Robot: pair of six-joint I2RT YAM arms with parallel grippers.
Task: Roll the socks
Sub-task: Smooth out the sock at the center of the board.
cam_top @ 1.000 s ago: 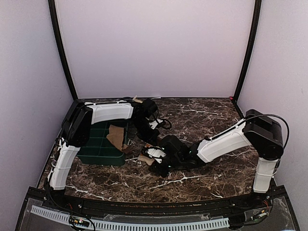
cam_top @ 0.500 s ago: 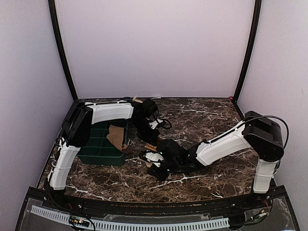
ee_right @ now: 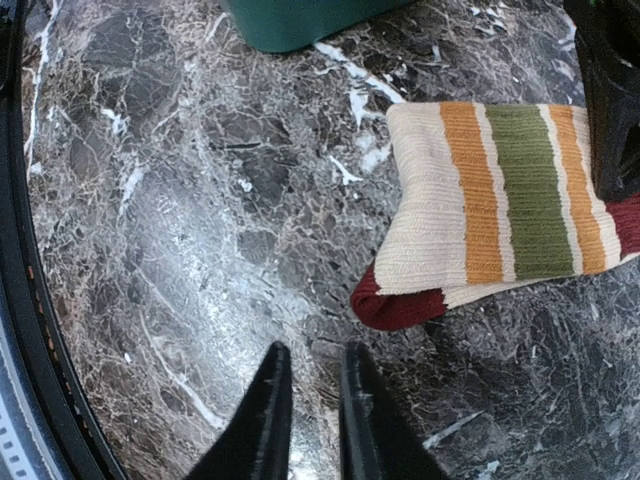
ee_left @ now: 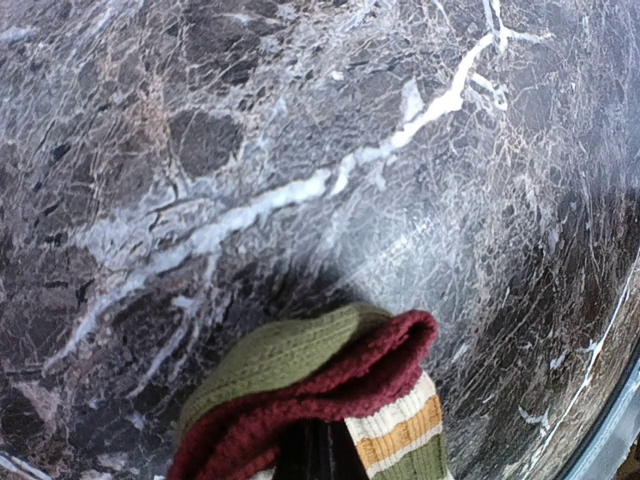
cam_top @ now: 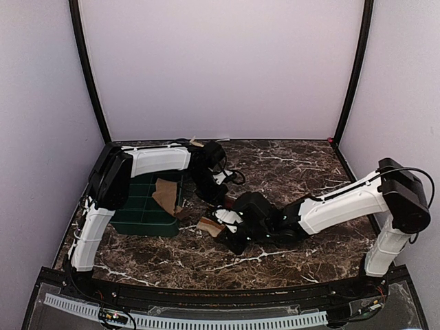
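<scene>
Backing off the sock [ee_right: 500, 190], the right gripper [ee_right: 310, 350] hangs with fingers slightly parted and empty, the left gripper [cam_top: 215, 198] stays clenched on its red end, rolling unstarted.

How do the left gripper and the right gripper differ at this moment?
The left gripper is shut on the dark red and olive end of the sock; the right gripper holds nothing. The left one is mostly buried in cloth; the right one's fingers stand slightly apart over the bare table beside the sock. Both are near the same sock.
</scene>
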